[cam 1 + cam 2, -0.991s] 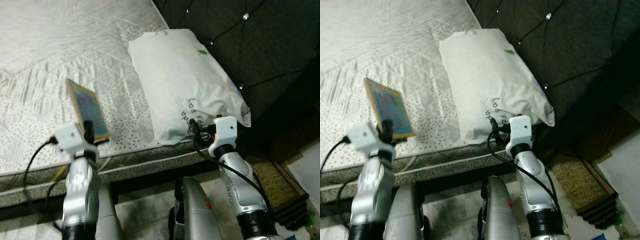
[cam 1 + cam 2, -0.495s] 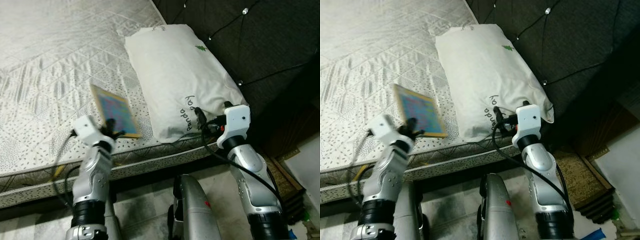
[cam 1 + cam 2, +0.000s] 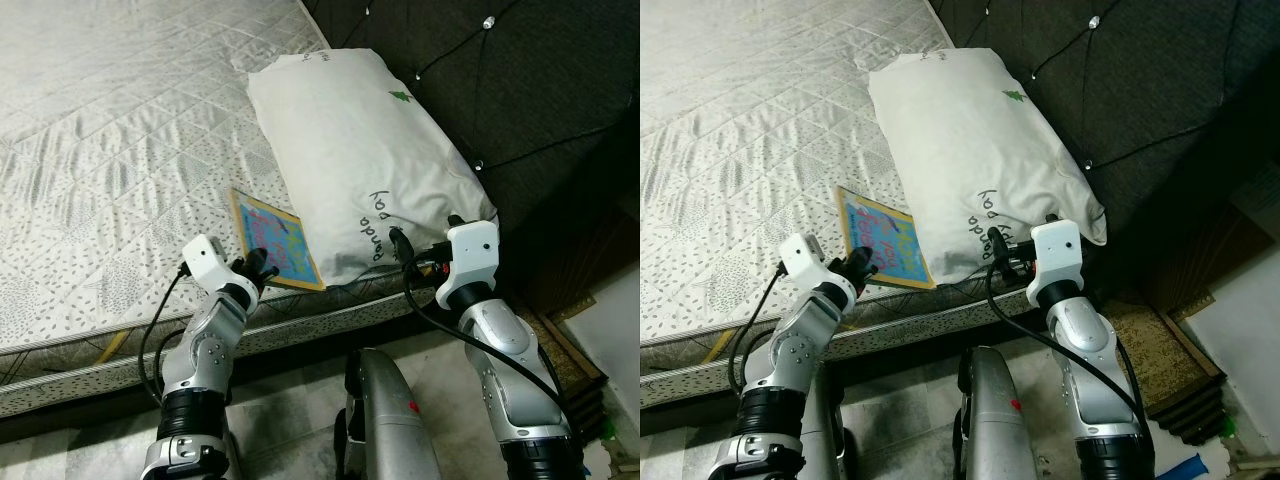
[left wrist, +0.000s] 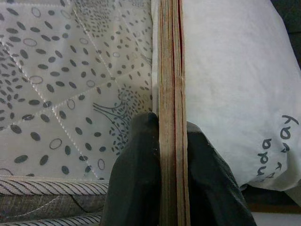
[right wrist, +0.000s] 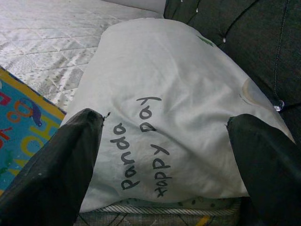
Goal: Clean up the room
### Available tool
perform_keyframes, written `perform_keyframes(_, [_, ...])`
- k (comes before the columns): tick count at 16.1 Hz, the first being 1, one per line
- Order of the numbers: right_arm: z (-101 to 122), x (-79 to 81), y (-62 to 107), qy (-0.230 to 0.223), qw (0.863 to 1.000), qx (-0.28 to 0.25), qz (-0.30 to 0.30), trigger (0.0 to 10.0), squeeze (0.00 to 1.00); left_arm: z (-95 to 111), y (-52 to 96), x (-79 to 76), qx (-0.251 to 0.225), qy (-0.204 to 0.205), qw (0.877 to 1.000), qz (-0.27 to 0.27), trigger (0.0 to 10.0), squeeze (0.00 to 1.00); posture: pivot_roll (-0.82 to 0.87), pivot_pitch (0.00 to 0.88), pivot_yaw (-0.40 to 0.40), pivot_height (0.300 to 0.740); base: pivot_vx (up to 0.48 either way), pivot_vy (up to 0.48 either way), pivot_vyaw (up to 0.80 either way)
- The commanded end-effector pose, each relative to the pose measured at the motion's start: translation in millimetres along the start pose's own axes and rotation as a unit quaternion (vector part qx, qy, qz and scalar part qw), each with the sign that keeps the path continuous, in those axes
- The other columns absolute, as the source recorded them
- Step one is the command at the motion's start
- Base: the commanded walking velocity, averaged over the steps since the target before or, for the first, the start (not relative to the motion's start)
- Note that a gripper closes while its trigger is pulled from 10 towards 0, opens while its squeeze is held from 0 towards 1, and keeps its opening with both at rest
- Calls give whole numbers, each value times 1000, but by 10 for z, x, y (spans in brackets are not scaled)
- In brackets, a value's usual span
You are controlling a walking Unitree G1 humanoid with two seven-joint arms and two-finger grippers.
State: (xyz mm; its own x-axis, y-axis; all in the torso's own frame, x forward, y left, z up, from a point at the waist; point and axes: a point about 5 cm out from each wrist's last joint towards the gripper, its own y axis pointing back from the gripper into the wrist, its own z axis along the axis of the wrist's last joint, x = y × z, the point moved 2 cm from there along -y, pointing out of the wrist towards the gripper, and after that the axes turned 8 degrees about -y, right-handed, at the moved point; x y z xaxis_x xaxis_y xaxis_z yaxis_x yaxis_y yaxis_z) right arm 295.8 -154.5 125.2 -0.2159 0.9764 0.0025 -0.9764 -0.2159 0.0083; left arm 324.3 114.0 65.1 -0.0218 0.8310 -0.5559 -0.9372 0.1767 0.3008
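A thin, colourful book with a yellow border (image 3: 280, 243) is held low over the mattress (image 3: 110, 120), close to the bed's near edge. My left gripper (image 3: 254, 268) is shut on its near edge. In the left wrist view the book (image 4: 170, 70) stands edge-on between the two black fingers (image 4: 136, 179), right beside a white pillow (image 4: 235, 84). The pillow (image 3: 350, 140), marked with black handwriting, lies along the headboard side. My right gripper (image 3: 400, 250) is open at the pillow's near end, and its fingers (image 5: 66, 160) spread wide in front of the writing.
A dark tufted headboard (image 3: 500, 70) with a thin cord across it rises to the right of the pillow. A brown mat (image 3: 555, 360) lies on the floor at the right. The tiled floor and my silver body (image 3: 385, 420) are below the bed edge.
My left arm has swung the book to the right and lower, from well left of the pillow to right beside it. The right gripper has stayed open at the pillow's end.
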Motion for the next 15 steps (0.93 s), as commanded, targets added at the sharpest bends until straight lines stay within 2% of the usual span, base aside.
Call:
perform_keyframes(1, [22, -21, 21, 8, 1000, 2, -1, 10000, 0, 57, -47, 6, -2, -6, 1000, -10, 10000, 0, -159, 114, -98, 577, 0, 0, 0])
perform_keyframes(3, [22, -28, 24, 8, 1000, 2, -2, 10000, 0, 126, -68, 66, -8, -13, 1000, -5, 10000, 0, -158, 114, -97, 577, 0, 0, 0])
perform_keyframes(5, [18, -30, 28, 9, 1000, 3, -3, 10000, 0, 248, -88, 181, -24, -39, 999, 11, 10000, 0, -160, 113, -96, 577, 0, 0, 0])
perform_keyframes(6, [18, -34, 28, 9, 1000, 3, -4, 10000, 0, 296, -88, 242, -27, -30, 999, 21, 10000, 0, -159, 112, -96, 577, 0, 0, 0])
perform_keyframes(7, [20, -35, 22, 9, 1000, 3, -4, 10000, 0, 362, -68, 368, -34, -33, 998, 43, 10000, 0, -159, 112, -96, 577, 0, 0, 0])
perform_keyframes(10, [15, -37, 19, 10, 1000, 3, -5, 10000, 0, 379, -51, 396, -40, -31, 998, 45, 10000, 0, -154, 112, -98, 577, 0, 0, 0])
perform_keyframes(13, [19, -21, 2, 9, 1000, 2, -3, 10000, 0, 259, -69, 416, -17, -21, 999, 42, 10000, 0, -158, 112, -97, 577, 0, 0, 0])
perform_keyframes(15, [25, -32, 0, 10, 1000, 2, -5, 10000, 0, 253, -93, 404, -15, -15, 999, 36, 10000, 0, -158, 112, -97, 577, 0, 0, 0])
